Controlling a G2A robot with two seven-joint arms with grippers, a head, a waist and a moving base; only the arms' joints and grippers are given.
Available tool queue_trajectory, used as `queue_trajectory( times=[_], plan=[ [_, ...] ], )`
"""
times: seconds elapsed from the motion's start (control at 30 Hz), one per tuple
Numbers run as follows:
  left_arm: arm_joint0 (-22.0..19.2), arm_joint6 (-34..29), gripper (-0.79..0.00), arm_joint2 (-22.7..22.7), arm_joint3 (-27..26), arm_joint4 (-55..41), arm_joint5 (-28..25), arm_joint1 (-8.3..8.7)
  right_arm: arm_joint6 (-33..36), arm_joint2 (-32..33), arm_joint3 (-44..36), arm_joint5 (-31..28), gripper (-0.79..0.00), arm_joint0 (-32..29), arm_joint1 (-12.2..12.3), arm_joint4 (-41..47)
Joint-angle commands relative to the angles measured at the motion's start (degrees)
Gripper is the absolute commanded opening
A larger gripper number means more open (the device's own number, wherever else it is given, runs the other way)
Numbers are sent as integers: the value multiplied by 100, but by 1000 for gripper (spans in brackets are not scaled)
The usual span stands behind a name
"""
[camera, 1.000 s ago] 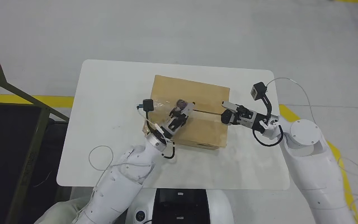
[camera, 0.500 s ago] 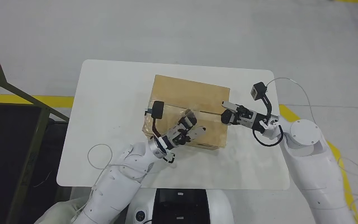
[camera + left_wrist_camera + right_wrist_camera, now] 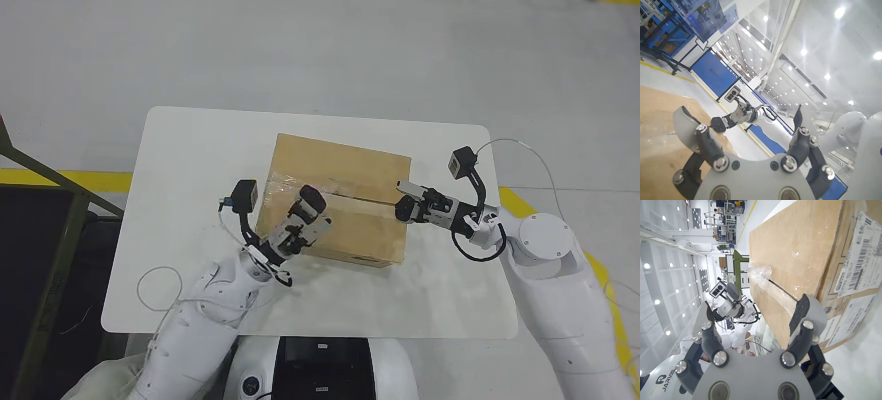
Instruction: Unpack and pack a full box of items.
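On the white desk (image 3: 190, 180) lies the closed box (image 3: 340, 195). Its long axis runs across the desk from the robot's left to its right, slightly skewed, and a taped seam (image 3: 360, 197) runs the same way along its top. The left pincer (image 3: 306, 213) hangs over the box's left end, fingers spread wide, holding nothing. The right pincer (image 3: 404, 200) sits at the box's right end by the seam, likewise spread and empty. One finger (image 3: 802, 311) is just beside the top edge; contact cannot be told.

On the table (image 3: 190, 200) a box (image 3: 350, 175), left tool (image 3: 311, 208) over its near-left top, right tool (image 3: 400, 199) at its right edge.
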Motion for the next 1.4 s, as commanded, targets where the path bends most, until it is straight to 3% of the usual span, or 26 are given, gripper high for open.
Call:
queue_trajectory(
  times=[0.0,0.27,0.67,1.37],
  plan=[
    [37,63,0,-74,14,31,21,6,0,0,0,0,0,0,0,0],
    [151,123,0,-402,-24,-77,161,43,0,0,0,0,0,0,0,0],
    [316,-141,0,-1323,-183,-718,414,161,0,0,0,0,0,0,0,0],
    [-53,-994,0,-2517,611,-1555,790,332,0,0,0,0,0,0,0,0]
  ],
)
